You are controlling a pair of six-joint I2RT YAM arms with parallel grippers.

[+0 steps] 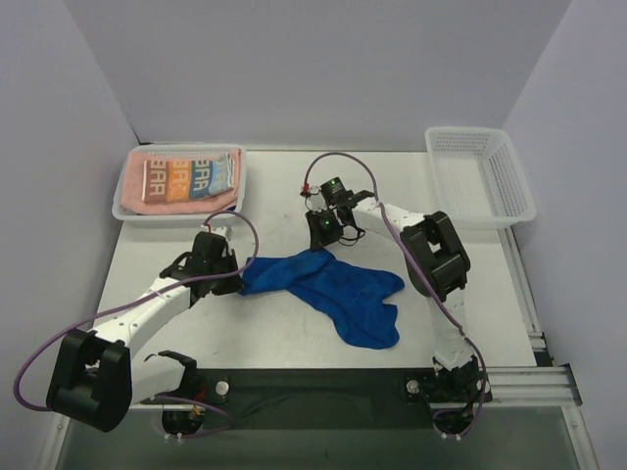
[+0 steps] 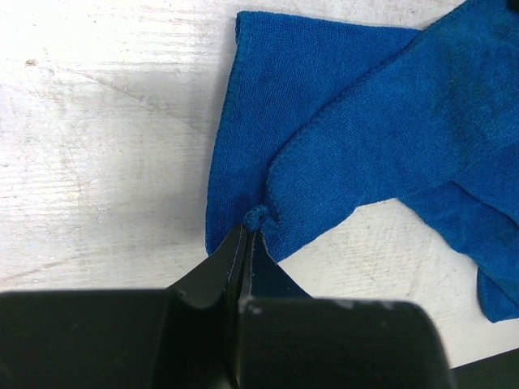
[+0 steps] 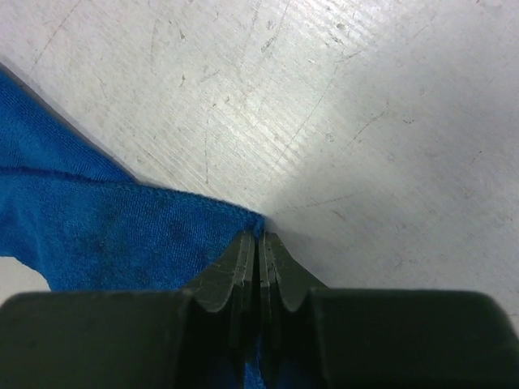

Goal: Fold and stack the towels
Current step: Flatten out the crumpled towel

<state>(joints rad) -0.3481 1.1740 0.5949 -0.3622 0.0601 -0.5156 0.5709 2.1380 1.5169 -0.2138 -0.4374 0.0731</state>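
The left hand [image 2: 246, 230] and right hand [image 3: 258, 237] each clench a corner of the royal-blue terry towel [image 1: 338, 289], rumpled on the white surface [image 1: 245, 338] between them; soft and light, it is probably best handled by its corners.

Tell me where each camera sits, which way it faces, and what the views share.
Top external: above and behind the bases, looking down on the table; left arm and right arm show.
Left wrist: on the left arm, looking down past the left gripper, shut on the blue towel.
Right wrist: likewise, the right gripper shut on another corner.
Shared: all three show the towel.
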